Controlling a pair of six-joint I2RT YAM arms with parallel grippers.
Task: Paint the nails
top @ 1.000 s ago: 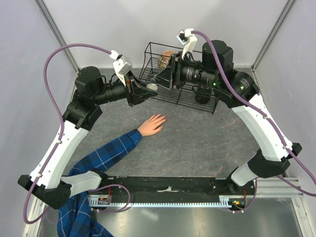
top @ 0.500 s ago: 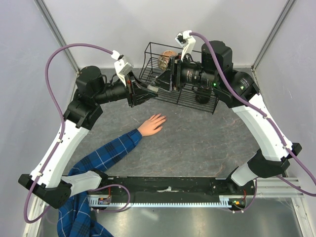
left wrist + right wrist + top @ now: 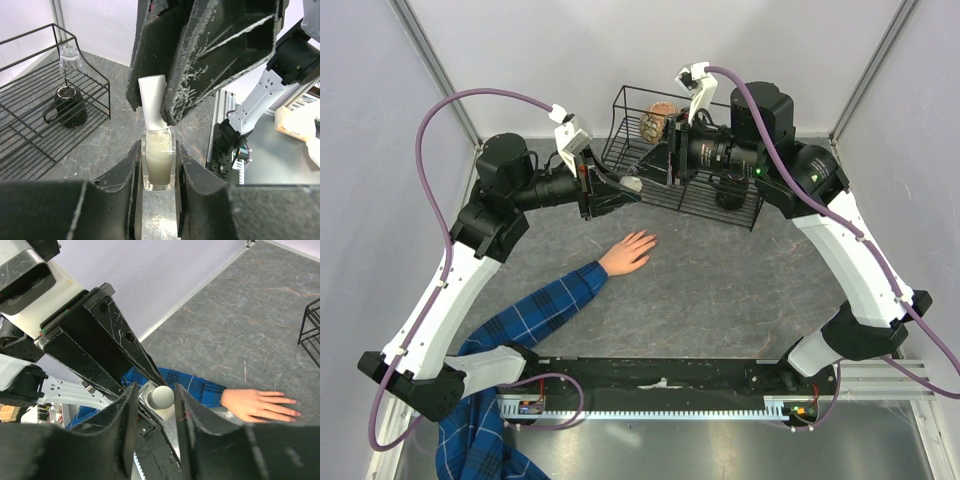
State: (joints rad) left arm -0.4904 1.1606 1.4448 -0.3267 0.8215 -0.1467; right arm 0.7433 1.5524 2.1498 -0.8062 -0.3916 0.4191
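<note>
The left tool [image 3: 159,154] is clamped on a small clear glass bottle [image 3: 159,167] of pale liquid, held above the grey stone-look table [image 3: 720,290]. The right tool [image 3: 156,392] grips its white cap [image 3: 151,97]. The pale nails [image 3: 295,413] tip a skin-coloured hand [image 3: 628,252] lying flat on the table, centre of the top view, below both tools.

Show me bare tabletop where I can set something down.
Free: the table stretch between the hand, the wire rack and the right arm. Crowded: the rack's left front, where both arms meet at the bottle.
</note>
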